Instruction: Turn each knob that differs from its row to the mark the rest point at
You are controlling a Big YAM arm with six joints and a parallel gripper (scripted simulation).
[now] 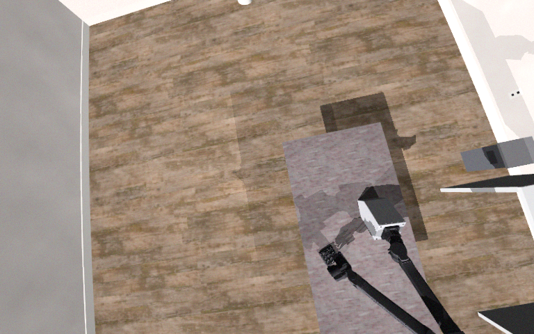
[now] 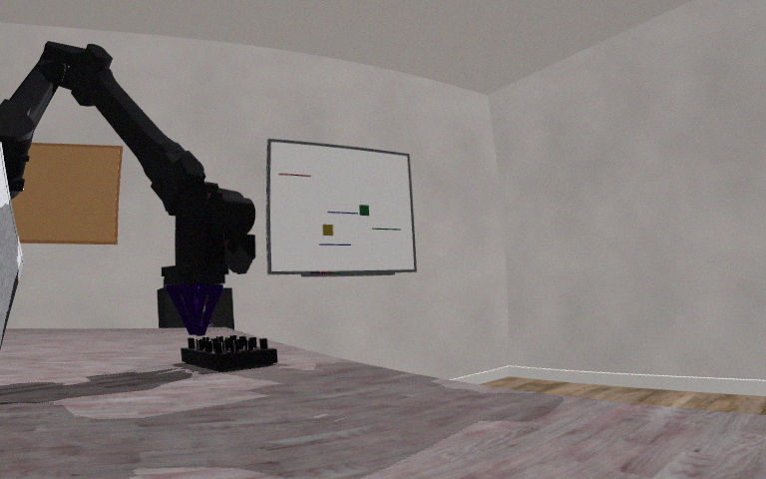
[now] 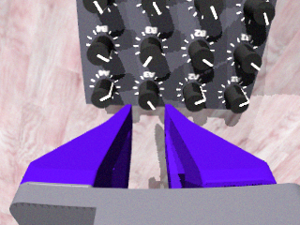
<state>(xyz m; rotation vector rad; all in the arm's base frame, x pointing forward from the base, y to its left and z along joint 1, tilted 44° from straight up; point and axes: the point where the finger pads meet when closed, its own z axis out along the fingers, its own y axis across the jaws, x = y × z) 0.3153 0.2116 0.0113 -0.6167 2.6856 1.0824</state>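
The knob box [image 1: 322, 257] [image 2: 248, 360] [image 3: 127, 89] stands on the table. In the wrist view its rear row A is nearest me, with names upside down. Knob A3 [image 3: 148, 94] has its line toward the lower right. A4 [image 3: 103, 94], A2 [image 3: 193, 96] and A1 [image 3: 235, 99] point right and slightly up. B3 [image 3: 150, 51] points lower left; B4 [image 3: 100, 52], B2 [image 3: 202, 57] and B1 [image 3: 247, 60] point lower right. The row C lines look alike, down and slightly right; row D is out of view. My gripper [image 2: 196, 332] [image 3: 148, 113] is narrowly open and empty, its tips just above A3's level.
The second black length beside my forearm is my upper arm. The white and grey box-shaped object [image 1: 382, 212] at its end is my arm's base, on the table [image 1: 334, 157]. A whiteboard [image 2: 338, 192] and a cork board [image 2: 73, 198] hang on the wall.
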